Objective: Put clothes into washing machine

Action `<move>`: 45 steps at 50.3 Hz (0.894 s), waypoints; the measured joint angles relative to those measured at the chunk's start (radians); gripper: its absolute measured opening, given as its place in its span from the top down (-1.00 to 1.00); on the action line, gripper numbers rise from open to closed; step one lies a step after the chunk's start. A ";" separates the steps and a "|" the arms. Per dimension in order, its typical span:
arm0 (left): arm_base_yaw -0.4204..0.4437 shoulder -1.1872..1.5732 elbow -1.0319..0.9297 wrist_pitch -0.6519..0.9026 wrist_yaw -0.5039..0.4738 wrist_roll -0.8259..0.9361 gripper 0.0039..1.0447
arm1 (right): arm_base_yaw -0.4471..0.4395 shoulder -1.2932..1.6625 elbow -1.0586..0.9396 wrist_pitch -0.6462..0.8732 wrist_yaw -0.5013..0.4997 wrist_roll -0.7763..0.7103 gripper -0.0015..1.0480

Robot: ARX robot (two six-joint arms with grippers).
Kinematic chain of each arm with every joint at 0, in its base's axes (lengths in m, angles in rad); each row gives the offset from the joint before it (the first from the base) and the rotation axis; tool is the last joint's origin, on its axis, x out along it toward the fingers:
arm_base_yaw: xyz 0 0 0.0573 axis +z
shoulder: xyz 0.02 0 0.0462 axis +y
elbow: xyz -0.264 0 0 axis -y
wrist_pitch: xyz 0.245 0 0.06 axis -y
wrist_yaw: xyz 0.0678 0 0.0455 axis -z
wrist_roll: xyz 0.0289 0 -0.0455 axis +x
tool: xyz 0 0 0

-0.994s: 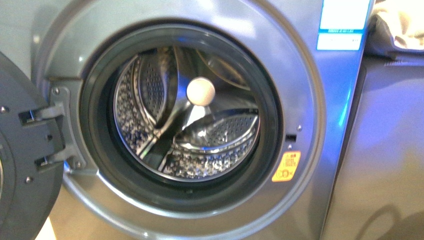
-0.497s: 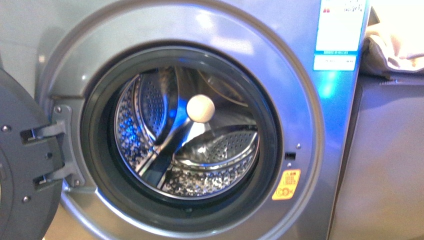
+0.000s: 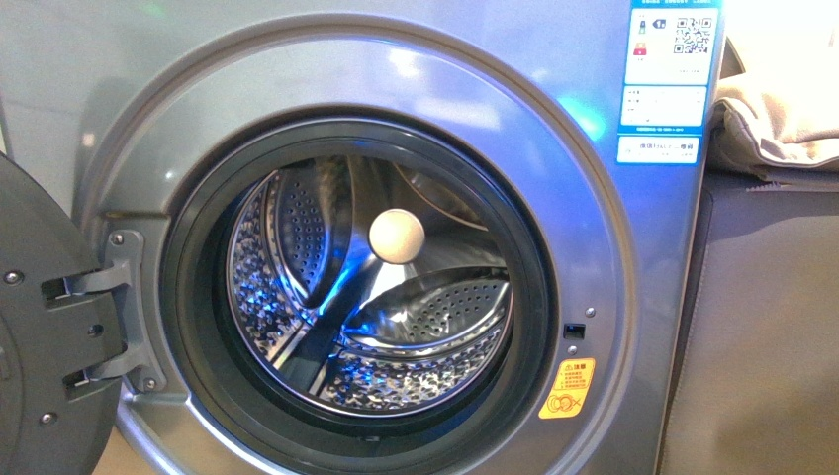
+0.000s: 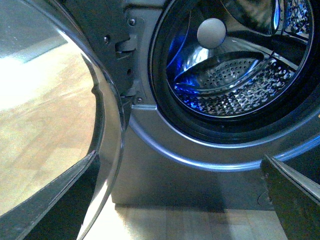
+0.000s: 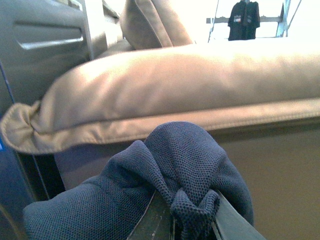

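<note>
In the front view, a dark round door (image 3: 49, 327) stands open beside the grey-silver front-loading washing machine (image 3: 594, 257), its perforated steel drum (image 3: 287, 247) and a beige folded cloth (image 3: 782, 119). The left gripper (image 4: 179, 157) has its fingers spread. Only the right wrist view shows the slate-blue mesh clothes (image 5: 165, 170), pinched in the right gripper (image 5: 187, 222).

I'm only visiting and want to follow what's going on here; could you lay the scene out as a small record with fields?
Machine: grey-silver front-loading washing machine, facing the robot
Door: dark round door, swung open at the left
Drum: perforated steel drum, no clothes inside
Clothes: slate-blue knitted garment, outside the machine, bunched in the right gripper
Other arm: left gripper, open, holding nothing, pointed toward the porthole
Nearby: beige folded cloth on a grey-beige cabinet, right of the machine
</note>
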 joint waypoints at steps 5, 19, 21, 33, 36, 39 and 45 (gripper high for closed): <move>0.000 0.000 0.000 0.000 0.000 0.000 -0.88 | 0.065 0.002 0.153 -0.087 0.042 -0.022 0.90; 0.000 0.000 0.000 0.000 0.000 0.000 -0.88 | 0.387 0.146 0.779 -0.358 0.260 -0.138 0.90; 0.000 0.000 0.000 0.000 0.000 0.000 -0.88 | 0.447 0.176 0.864 -0.394 0.297 -0.165 0.90; 0.000 0.000 0.000 0.000 0.000 0.000 -0.88 | 0.883 0.397 1.395 -0.604 0.525 -0.373 0.90; 0.000 0.000 0.000 0.000 0.000 0.000 -0.88 | 0.975 0.474 1.537 -0.670 0.559 -0.405 0.90; 0.000 0.000 0.000 0.000 0.000 0.000 -0.88 | 1.029 0.541 1.648 -0.723 0.578 -0.419 0.90; 0.000 0.000 0.000 0.000 0.000 0.000 -0.88 | 1.071 0.645 1.788 -0.799 0.580 -0.405 0.90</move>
